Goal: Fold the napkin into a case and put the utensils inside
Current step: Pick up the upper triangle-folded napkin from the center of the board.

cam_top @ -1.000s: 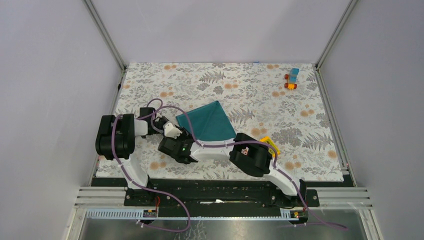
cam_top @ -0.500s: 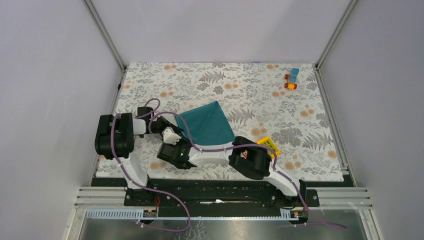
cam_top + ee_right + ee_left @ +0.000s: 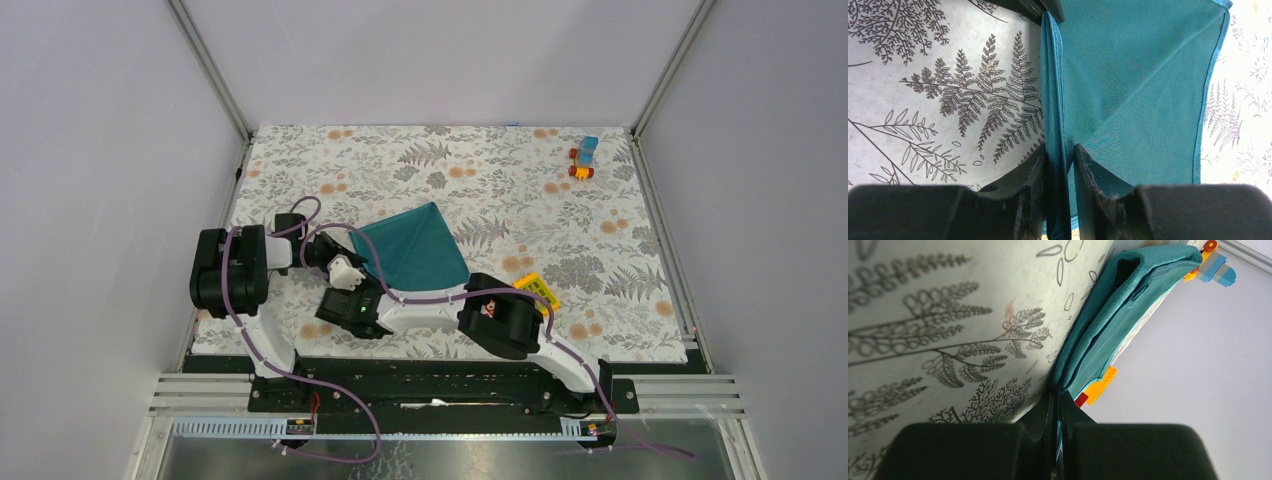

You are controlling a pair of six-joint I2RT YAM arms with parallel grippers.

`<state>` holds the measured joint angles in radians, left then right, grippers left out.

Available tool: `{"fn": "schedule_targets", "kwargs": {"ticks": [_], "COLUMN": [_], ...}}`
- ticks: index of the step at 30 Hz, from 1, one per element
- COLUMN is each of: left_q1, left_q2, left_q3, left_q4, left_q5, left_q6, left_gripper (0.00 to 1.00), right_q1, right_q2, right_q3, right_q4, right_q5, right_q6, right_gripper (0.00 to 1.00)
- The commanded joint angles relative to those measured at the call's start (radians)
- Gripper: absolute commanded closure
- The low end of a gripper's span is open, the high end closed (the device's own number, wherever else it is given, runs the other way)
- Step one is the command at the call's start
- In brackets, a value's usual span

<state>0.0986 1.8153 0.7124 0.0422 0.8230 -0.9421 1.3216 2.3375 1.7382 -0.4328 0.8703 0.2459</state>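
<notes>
The teal napkin (image 3: 415, 245) lies folded in layers on the floral table, left of centre. My left gripper (image 3: 340, 262) is shut on its near-left corner; in the left wrist view the napkin (image 3: 1108, 315) runs from between the fingers (image 3: 1057, 405). My right gripper (image 3: 365, 285) is slightly open around the same left edge a little nearer; in the right wrist view the napkin (image 3: 1128, 90) fold is loosely between the fingers (image 3: 1060, 160). No utensils are in view.
A yellow gridded block (image 3: 537, 288) lies right of the napkin beside my right arm. A small blue and orange toy (image 3: 584, 157) sits at the far right. The floral table cover (image 3: 600, 250) ends at grey walls on three sides.
The right gripper has shifted slightly toward the near side. Between half a second ago and now only the right gripper moves slightly.
</notes>
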Motion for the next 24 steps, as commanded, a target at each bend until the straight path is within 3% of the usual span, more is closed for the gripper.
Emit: {"fn": "schedule_targets", "kwargs": {"ticks": [1,6,20,22,24], "left_q1": [0.009,0.009,0.01,0.009,0.009], "left_q2": [0.016,0.02,0.021,0.023,0.025], "left_q3": [0.022,0.021,0.012,0.012,0.014], "left_q4": [-0.002,0.0,0.007,0.009,0.009], "left_q5": [-0.021,-0.022,-0.021,-0.019,-0.018], "left_q6": [0.03,0.031,0.034,0.033,0.034], "left_gripper": [1.0,1.0,1.0,1.0,1.0], "right_q1": [0.011,0.017,0.037,0.037,0.039], "right_q2": [-0.055,-0.048,0.04,0.049,0.049], "right_q3": [0.04,0.064,0.202,0.209,0.21], "right_q4": [-0.049,-0.07,-0.161,-0.17,-0.17], "right_q5": [0.004,0.006,0.005,-0.004,-0.02], "right_q6": [0.032,0.014,-0.022,-0.019,-0.017], "right_gripper": [0.68,0.52,0.54,0.52,0.45]}}
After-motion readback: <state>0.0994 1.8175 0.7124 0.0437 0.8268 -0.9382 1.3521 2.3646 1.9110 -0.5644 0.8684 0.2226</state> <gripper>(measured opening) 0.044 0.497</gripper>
